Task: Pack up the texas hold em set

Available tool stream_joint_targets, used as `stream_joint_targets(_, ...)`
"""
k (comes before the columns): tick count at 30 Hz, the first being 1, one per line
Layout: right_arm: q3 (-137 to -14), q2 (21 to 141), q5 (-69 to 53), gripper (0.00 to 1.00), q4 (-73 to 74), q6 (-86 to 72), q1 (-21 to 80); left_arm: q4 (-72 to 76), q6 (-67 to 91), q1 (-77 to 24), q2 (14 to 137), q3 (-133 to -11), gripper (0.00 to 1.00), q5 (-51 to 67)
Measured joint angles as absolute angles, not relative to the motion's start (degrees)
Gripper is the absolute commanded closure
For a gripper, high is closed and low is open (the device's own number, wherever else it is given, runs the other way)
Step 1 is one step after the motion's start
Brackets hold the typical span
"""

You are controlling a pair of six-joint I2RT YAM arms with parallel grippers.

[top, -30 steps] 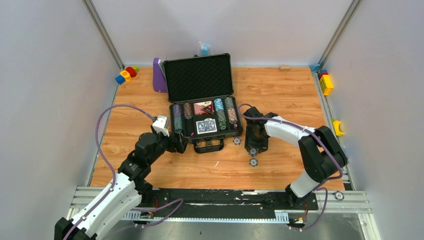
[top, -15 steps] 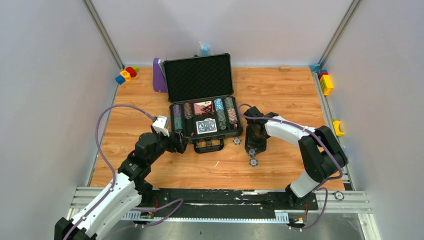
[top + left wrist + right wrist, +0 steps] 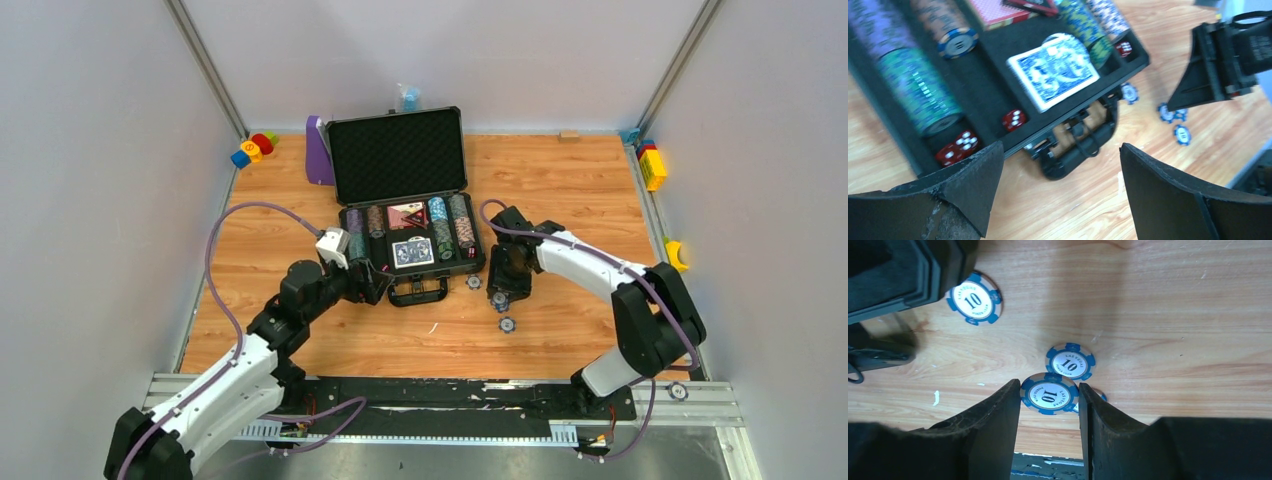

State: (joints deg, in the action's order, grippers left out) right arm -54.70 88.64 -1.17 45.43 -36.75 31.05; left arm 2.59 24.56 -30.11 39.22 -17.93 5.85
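Note:
The dark grey case [image 3: 400, 150] lies open, its foam tray [image 3: 993, 60] filled with chip rows, a blue card deck [image 3: 1053, 70] and red dice [image 3: 1014, 120]. Three blue-and-white "10" chips show beside it on the wood: one by the case corner [image 3: 974, 298], one loose [image 3: 1070, 361], and one [image 3: 1049, 394] squeezed edge to edge in my right gripper [image 3: 1049, 385]. A further chip [image 3: 1100, 397] peeks out behind the right finger. My left gripper [image 3: 1060, 147] hangs wide open over the case handle [image 3: 1080, 145], holding nothing.
A purple stand [image 3: 318, 152] leans by the case's left side. Toy blocks sit at the back left corner [image 3: 253, 149] and along the right edge [image 3: 652, 165]. A yellow piece [image 3: 677, 255] lies at the right rail.
My right gripper's fingers have narrowed onto a blue chip and shifted slightly toward the case. My left arm has moved right, nearer the case's front edge and handle.

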Motion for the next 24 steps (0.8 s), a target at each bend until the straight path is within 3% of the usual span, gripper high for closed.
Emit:
stream_joint_targets(9, -56.51, 84.79, -2.17, 0.93, 46.83, -41.58, 31.05, 22.28, 34.04, -43.81, 47.18, -14.61, 0.12, 0.84)
stream_joint_targets(15, -60.47, 80.75, -3.38, 0.93, 47.31, -47.48, 31.05, 35.75, 36.77, -54.08, 60.1, -15.38, 0.2, -6.02)
stream_joint_targets(24, -63.44, 79.18, -6.48, 0.94, 47.22, -52.58, 31.05, 50.28, 39.86, -58.06, 77.56, -22.63, 0.3, -7.62)
